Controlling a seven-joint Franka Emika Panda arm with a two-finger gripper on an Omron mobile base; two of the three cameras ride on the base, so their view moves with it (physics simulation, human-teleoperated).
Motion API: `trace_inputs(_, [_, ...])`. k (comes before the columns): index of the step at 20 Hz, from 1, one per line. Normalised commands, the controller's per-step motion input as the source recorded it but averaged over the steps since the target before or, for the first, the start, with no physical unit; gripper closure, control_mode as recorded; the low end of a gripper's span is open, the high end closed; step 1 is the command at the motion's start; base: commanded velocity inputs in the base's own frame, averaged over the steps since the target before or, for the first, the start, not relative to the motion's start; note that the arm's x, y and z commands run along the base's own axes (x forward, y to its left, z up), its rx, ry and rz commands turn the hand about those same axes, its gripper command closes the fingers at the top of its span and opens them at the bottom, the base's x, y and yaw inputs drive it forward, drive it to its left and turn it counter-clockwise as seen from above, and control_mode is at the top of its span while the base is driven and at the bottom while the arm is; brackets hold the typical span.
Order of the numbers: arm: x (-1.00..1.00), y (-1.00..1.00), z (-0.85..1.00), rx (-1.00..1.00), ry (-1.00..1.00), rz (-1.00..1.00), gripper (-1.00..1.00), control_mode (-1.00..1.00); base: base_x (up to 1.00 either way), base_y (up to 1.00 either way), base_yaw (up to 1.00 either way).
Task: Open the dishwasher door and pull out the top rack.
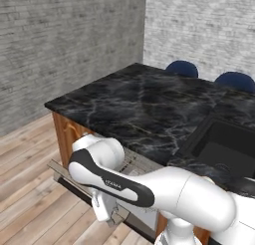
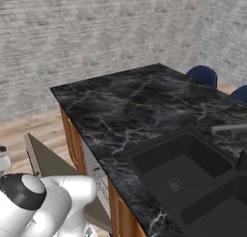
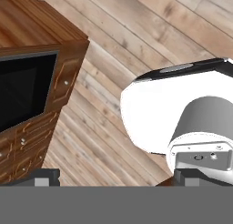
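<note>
Door [image 2: 46, 160] hangs part open, rack [image 1: 130, 162] peeking under the counter at twelve o'clock; gripper [image 3: 113, 178] jaws apart, empty — swing back, hook the rack's front edge squarely.

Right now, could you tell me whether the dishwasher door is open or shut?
Open. The door is swung down and away from the cabinet front, its inner face up, below the counter edge.

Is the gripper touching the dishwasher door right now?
Cannot tell. In the left base view the gripper hangs low beside the opened dishwasher door, but the arm hides where they might meet.
</note>
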Motion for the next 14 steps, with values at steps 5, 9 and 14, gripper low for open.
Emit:
trace_inputs(5, [0.00,0.00,0.00,0.00,0.00,0.00,-1.00,1.00,0.33,-0.18,0.07])
trace_inputs(9, [0.00,0.00,0.00,0.00,0.00,0.00,-1.00,1.00,0.36,-0.22,0.06])
trace_inputs(14, [0.00,0.00,0.00,0.00,0.00,0.00,-1.00,1.00,0.02,-0.17,0.00])
